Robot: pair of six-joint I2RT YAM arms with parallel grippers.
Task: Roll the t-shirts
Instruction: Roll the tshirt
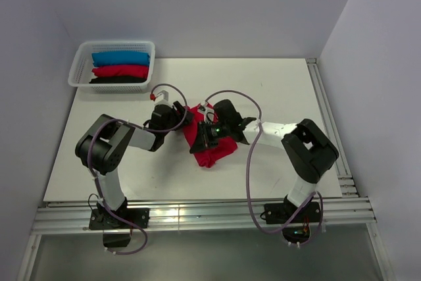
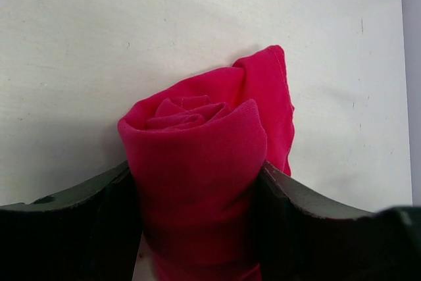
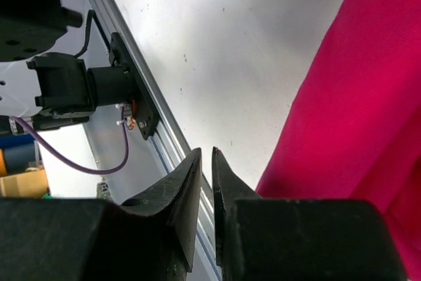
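A crimson-red t-shirt [image 1: 209,144] lies rolled near the middle of the table. My left gripper [image 1: 187,122] is shut on one end of the roll; in the left wrist view the spiral end of the t-shirt [image 2: 197,156] sits squeezed between both black fingers [image 2: 85,222]. My right gripper [image 1: 209,135] rests over the roll from the right, shut and empty. In the right wrist view its fingertips [image 3: 195,182] nearly touch, with the red cloth [image 3: 355,116] beside them. Rolled blue [image 1: 121,58], red [image 1: 120,70] and black [image 1: 118,80] t-shirts lie in the basket.
A white lattice basket [image 1: 79,70] stands at the table's back left corner. Aluminium rails run along the near edge [image 1: 197,215] and the right edge [image 1: 329,123]. Purple cables loop off both arms.
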